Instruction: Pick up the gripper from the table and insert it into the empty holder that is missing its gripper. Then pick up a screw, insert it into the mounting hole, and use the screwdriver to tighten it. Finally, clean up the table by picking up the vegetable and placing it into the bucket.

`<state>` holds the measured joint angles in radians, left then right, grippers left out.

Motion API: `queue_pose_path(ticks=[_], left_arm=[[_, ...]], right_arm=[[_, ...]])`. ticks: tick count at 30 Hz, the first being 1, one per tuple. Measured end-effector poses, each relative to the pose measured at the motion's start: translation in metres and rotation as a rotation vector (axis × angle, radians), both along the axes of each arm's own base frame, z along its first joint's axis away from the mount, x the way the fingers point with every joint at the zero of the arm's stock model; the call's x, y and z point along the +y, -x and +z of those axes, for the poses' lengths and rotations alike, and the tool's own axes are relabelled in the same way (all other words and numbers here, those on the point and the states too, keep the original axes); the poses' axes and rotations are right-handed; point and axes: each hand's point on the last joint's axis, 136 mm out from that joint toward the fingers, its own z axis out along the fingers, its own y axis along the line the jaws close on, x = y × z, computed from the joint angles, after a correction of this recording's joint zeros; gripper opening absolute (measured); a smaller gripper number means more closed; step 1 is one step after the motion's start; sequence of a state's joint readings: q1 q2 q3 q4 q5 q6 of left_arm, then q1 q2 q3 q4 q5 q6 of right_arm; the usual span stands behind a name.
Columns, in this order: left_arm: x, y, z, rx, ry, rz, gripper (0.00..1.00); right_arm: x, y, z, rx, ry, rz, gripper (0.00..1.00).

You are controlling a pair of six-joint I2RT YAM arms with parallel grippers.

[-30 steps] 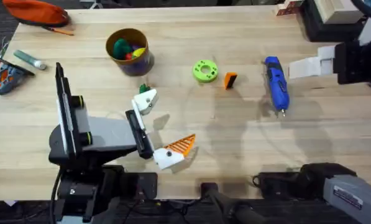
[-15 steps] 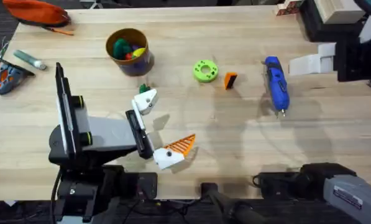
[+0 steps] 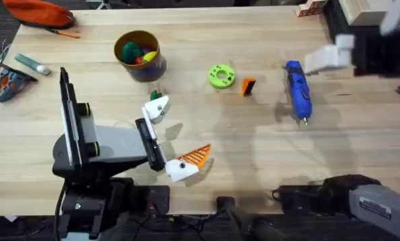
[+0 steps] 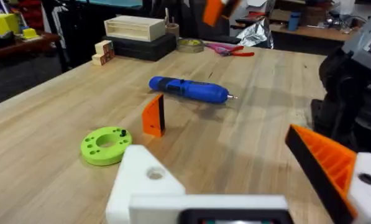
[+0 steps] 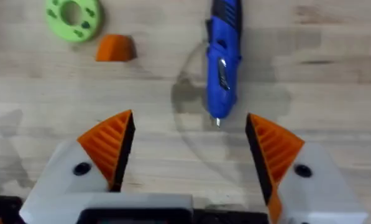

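- While the left arm rests low on the counter point(image 3: 253, 154), its left pincer point(image 3: 167, 137) lies spread wide and holds nothing: one white mount carries an orange ribbed tip point(image 3: 196, 156), and the other, the holder point(image 3: 157, 108), is bare.
- From the left wrist view, the holder point(image 4: 145, 180) shows a small round screw spot on its white face, with the ribbed tip point(image 4: 325, 158) well apart from it.
- Between the green disc point(image 3: 221, 75) and the screwdriver point(image 3: 297, 90) stands the gripper point(image 3: 248, 86), a small orange wedge with a black face, just beside the disc and touching neither.
- Lying flat on the wood, the blue screwdriver points its thin metal tip toward the arms' bases.
- Above the screwdriver point(image 5: 223, 59) hangs the right pincer point(image 5: 188, 149), both orange tips set wide with nothing between them; the gripper point(image 5: 115, 48) and the disc point(image 5: 74, 17) lie off to one side.
- Near the far edge stands the bucket point(image 3: 139, 55), yellow inside and dark blue outside, with coloured toys in it.
- Just beside the holder, on its far side, a small dark-green thing, the vegetable point(image 3: 155, 96), peeks out on the counter; its shape is mostly hidden.
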<state>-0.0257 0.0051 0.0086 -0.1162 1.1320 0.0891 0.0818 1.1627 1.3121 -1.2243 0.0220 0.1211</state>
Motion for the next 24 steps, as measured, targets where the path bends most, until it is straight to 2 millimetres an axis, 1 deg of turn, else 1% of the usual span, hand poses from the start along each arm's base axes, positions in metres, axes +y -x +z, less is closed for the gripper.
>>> queue_pose_path(ticks=[4,7,9,10,17,20,24], left_arm=[[0.000,0.000,0.000,0.000,0.000,0.000,0.985],[0.000,0.000,0.000,0.000,0.000,0.000,0.985],[0.000,0.000,0.000,0.000,0.000,0.000,0.985],[0.000,0.000,0.000,0.000,0.000,0.000,0.985],[0.000,0.000,0.000,0.000,0.000,0.000,0.985],[0.000,0.000,0.000,0.000,0.000,0.000,0.985],[0.000,0.000,0.000,0.000,0.000,0.000,0.985]], right_arm=[[0.028,-0.030,0.006,-0.013,-0.005,0.021,0.994],[0.051,-0.046,0.005,-0.018,-0.006,0.029,0.994],[0.064,-0.052,0.001,-0.011,-0.013,0.023,0.994],[0.077,-0.055,-0.009,0.019,-0.009,0.006,0.994],[0.106,-0.058,-0.036,0.075,0.055,0.047,0.994],[0.114,-0.055,-0.040,0.080,0.079,0.075,0.994],[0.120,-0.053,-0.040,0.074,0.092,0.097,0.994]])
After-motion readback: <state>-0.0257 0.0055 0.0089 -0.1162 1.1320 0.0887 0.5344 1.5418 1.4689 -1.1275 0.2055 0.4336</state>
